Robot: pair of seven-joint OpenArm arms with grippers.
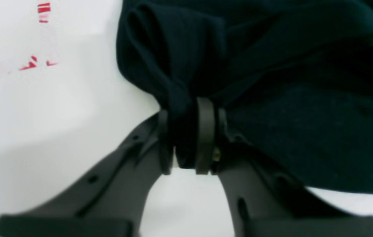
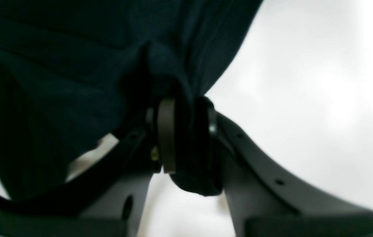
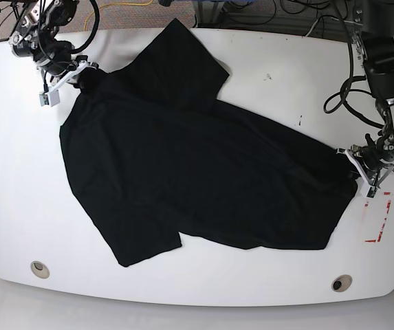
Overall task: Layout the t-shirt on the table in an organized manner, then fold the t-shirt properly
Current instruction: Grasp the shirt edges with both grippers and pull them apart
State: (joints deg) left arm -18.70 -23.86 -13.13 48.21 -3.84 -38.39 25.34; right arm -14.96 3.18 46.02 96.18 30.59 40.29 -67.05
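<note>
A large white table (image 3: 265,89) with rounded corners filled the overhead view, its far edge cut off by cables and flooring. A black t-shirt (image 3: 197,179) lay spread across the middle of it, stretched on a diagonal from the upper left to the right side, one sleeve pointing up toward the far edge and another lobe of cloth hanging toward the near left. The fabric was so dark that its folds and seams were hard to make out.

The right gripper (image 3: 80,74) sat at the shirt's upper-left corner. In its wrist view the right gripper (image 2: 186,131) was clamped on a bunched wad of the cloth, which hid most of the table behind it. The left gripper (image 3: 357,167) sat at the shirt's right edge, beside a red-and-white tape mark (image 3: 382,220). In its own blurry close view the left gripper (image 1: 186,131) was pinched around a gathered fold of the shirt. Two small round holes (image 3: 40,269) showed near the table's front edge.
</note>
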